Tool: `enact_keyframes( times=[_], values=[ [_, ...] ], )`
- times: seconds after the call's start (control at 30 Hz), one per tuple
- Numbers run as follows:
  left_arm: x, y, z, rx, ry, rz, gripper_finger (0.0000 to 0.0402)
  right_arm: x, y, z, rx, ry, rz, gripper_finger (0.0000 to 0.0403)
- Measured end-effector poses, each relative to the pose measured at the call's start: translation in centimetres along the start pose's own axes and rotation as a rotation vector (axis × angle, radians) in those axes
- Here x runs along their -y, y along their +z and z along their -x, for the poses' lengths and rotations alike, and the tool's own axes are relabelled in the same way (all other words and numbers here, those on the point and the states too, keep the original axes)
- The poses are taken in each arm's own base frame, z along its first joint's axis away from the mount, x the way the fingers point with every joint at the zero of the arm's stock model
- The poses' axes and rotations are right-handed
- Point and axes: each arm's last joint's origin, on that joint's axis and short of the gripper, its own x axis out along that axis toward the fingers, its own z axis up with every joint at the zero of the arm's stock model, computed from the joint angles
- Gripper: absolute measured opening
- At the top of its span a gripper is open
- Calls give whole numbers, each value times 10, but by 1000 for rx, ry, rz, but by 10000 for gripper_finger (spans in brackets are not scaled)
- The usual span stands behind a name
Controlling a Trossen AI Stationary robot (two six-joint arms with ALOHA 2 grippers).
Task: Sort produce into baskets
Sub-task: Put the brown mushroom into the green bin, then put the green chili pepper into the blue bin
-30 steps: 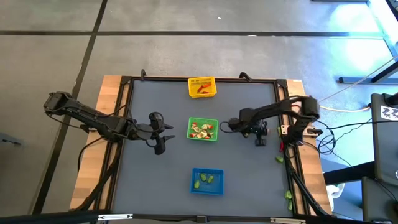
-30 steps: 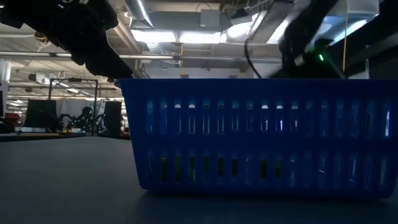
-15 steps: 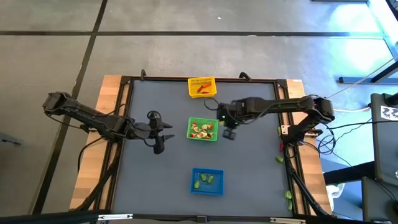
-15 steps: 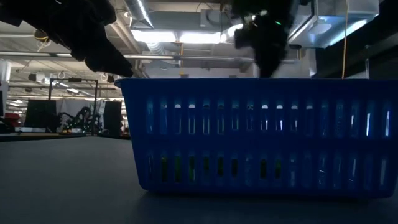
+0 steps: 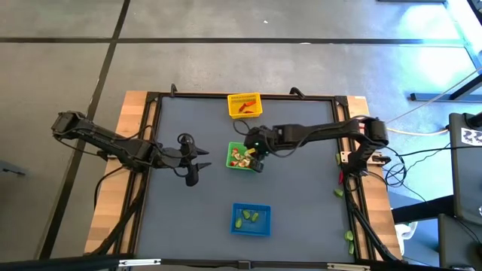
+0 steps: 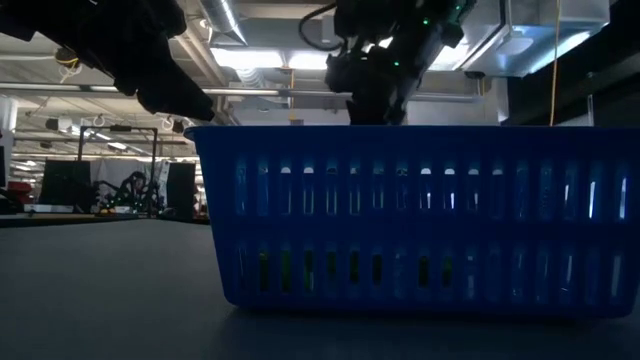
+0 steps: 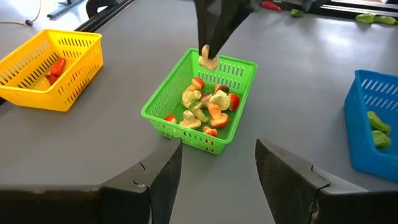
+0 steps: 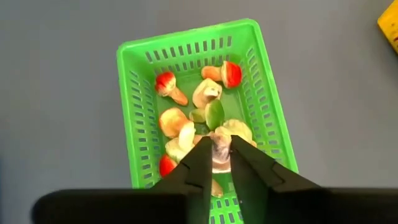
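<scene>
No legible text, label, brand, number or sign appears on any basket, arm, table surface or background fixture in any of the current views.

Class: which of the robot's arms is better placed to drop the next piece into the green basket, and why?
Right. The right gripper hangs directly over the green plastic mesh basket, pinching a pale toy piece; the left gripper waits open, off beside it.
</scene>
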Motion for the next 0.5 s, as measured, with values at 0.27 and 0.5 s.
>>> enact_keyframes(
  times=[0.27,0.5],
  values=[
    [0,0,0,0,0,-17,200,-1,2,0,-22,-1,-17,159],
    [0,0,0,-3,1,-14,200,-3,25,43,-75,-16,58,219]
  ],
)
